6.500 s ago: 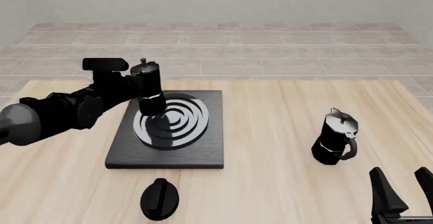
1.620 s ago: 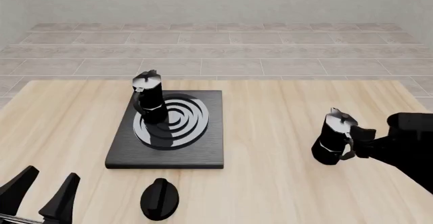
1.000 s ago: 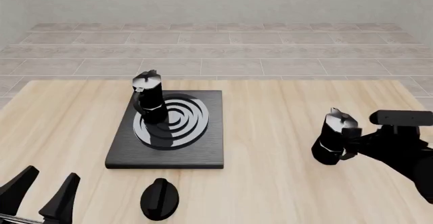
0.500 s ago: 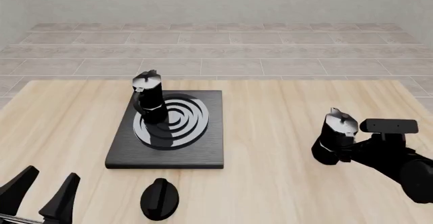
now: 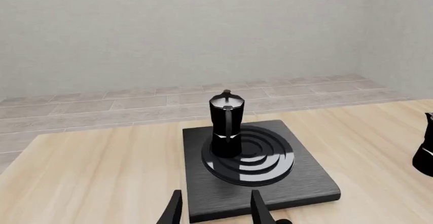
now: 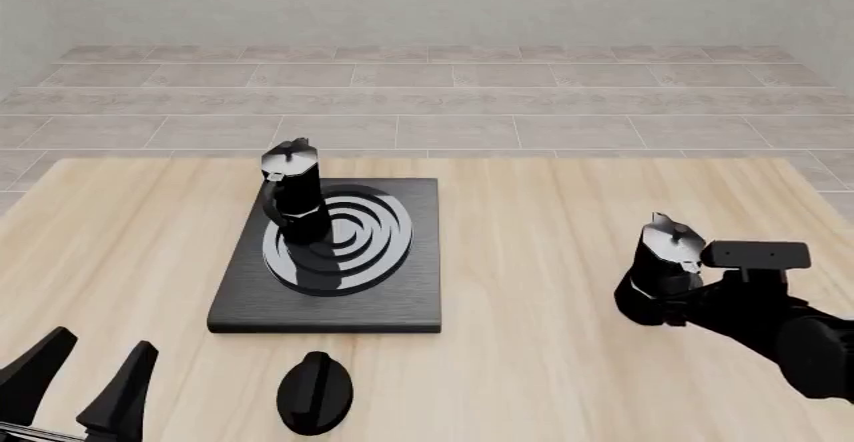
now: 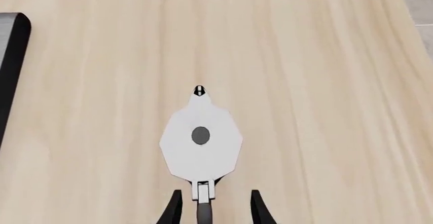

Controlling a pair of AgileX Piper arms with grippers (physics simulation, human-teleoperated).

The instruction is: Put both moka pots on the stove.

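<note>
One moka pot (image 6: 294,198) stands upright on the left part of the burner of the stove (image 6: 400,302), also seen in the left wrist view as pot (image 5: 225,125) on stove (image 5: 304,181). The other moka pot (image 6: 658,280) stands on the table at the right, its silvery lid (image 7: 201,143) seen from above. My right gripper (image 6: 685,300) is open at this pot's side, its fingers (image 7: 174,210) either side of the handle (image 7: 203,206) without closing on it. My left gripper (image 6: 91,390) is open and empty near the front left edge.
A flat black round knob (image 6: 316,392) lies on the table in front of the stove. The stove's edge (image 7: 10,46) shows at the side of the right wrist view. The right pot's edge (image 5: 426,150) shows in the left wrist view.
The right arm has come in from the right and dropped lower, bringing its fingers around the right pot's handle. The left arm and both pots have not moved in the last second.
</note>
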